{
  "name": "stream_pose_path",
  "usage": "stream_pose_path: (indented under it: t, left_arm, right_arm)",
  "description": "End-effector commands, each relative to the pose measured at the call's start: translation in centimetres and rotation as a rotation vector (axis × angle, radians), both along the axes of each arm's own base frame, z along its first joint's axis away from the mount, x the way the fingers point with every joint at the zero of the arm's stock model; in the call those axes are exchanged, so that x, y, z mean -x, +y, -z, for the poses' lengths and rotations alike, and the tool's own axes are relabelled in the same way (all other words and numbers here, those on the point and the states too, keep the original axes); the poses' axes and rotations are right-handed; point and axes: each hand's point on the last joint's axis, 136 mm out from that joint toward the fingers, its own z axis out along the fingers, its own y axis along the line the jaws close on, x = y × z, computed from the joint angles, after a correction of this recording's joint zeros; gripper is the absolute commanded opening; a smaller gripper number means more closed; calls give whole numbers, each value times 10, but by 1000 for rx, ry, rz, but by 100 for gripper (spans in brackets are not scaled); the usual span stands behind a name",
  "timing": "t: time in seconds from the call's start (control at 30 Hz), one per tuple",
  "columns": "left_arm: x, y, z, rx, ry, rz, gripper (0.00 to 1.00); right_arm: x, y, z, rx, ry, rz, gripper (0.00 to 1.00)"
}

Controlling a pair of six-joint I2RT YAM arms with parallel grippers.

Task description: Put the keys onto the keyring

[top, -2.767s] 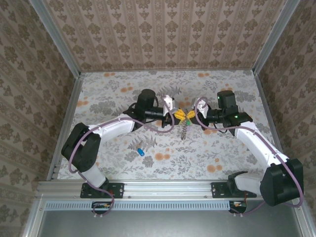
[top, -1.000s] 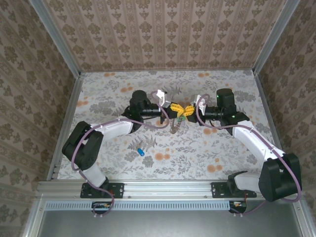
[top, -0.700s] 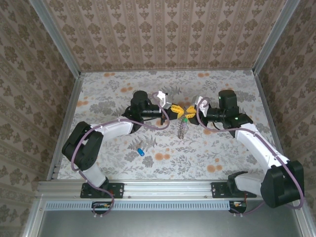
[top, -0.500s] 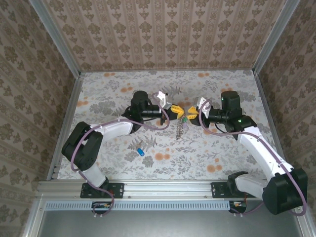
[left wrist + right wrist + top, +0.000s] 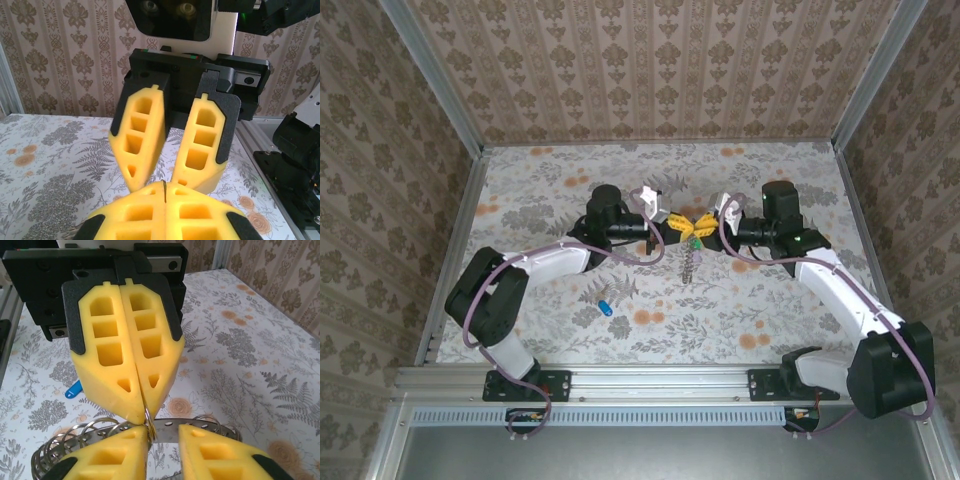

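Keyring (image 5: 148,419): held clear of the tabletop (image 5: 770,300), over its middle and a little toward the far edge.

Tabletop: floral-patterned surface; both arms reach in from the near edge.

Left hand (image 5: 142,414): comes in from the left side. Yellow fingers pressed together, pinching the thin Keyring wire at their very tips.

Right hand (image 5: 164,434): comes in from the right side and meets the Left hand tip to tip. Fingers stand apart with a clear gap. The wire lies just beside one finger; whether they touch cannot be told.

Keyring, detail: silvery wire, seen edge-on at the pinch. Below it curves a grey metal band (image 5: 200,427) strung with small wire loops. The top view shows a metal strand hanging beneath the two hands. Whether band and wire are one piece cannot be told.

Green key (image 5: 693,243): only its green head can be made out, hanging just below where the hands meet.

Blue key (image 5: 604,306): lies flat on the tabletop, between the middle and the near left corner, well apart from both hands.
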Motion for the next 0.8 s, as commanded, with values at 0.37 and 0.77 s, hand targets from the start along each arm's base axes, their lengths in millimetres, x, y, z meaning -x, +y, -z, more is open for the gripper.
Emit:
stream_pose_path:
  t: [0.37, 0.77]
  left_arm:
    - [10, 7, -2, -80, -74, 17, 10]
    - [7, 15, 16, -316, -145, -10, 28]
  right_arm:
    - [1, -1, -17, 17, -15, -1, 0]
    - [10, -3, -3, 203, -14, 10, 0]
